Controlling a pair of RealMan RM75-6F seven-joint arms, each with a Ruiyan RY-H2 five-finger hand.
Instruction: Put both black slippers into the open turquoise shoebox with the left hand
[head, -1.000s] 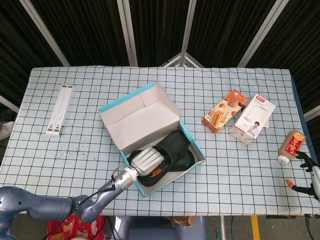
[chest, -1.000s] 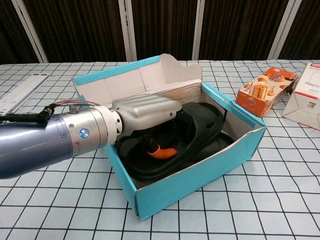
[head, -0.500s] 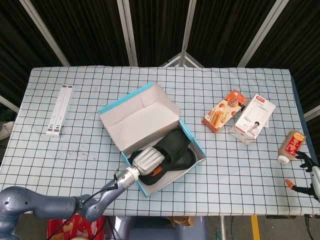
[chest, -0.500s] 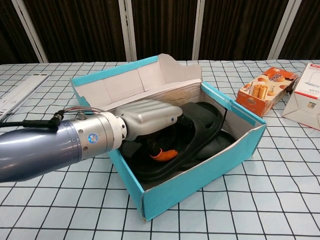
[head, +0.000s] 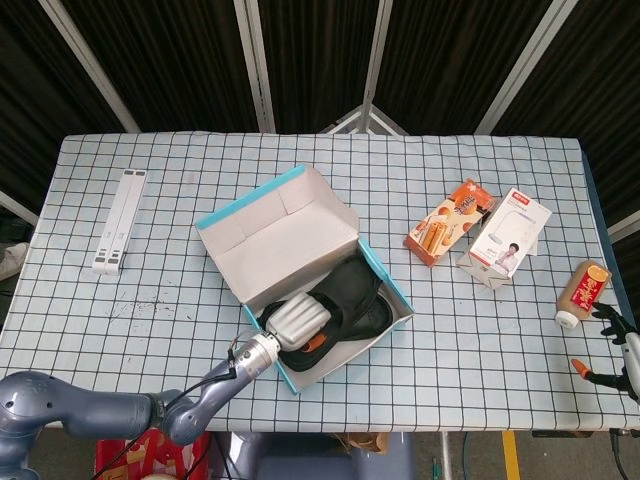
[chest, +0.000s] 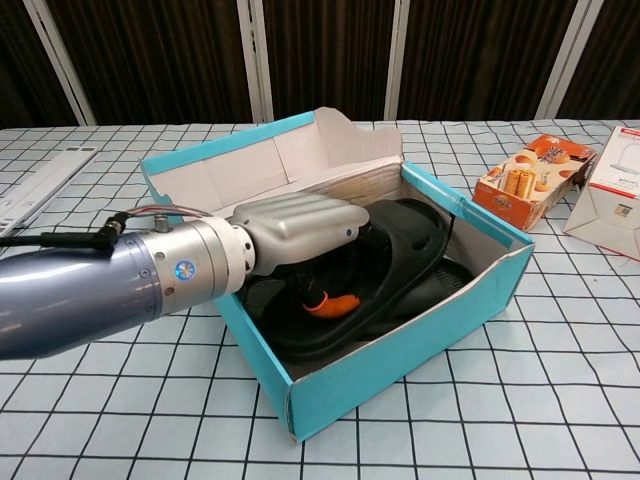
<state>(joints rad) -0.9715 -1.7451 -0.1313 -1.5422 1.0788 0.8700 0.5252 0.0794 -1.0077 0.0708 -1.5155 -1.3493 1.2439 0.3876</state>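
Both black slippers (chest: 400, 250) are lying inside the turquoise shoebox (chest: 420, 345), which is sitting near the table's (head: 480, 350) front edge, left of centre. Left hand (chest: 300, 225) is reaching over the box's near-left wall, fingers down among the slippers; whether they are pinching a strap or resting loose, cannot tell. Risk: if a finger is hooking a strap during withdrawal, a slipper could be dragged back out, or the light box tipped or slid. Right hand (head: 615, 350) is idling, fingers spread, at the front right corner.
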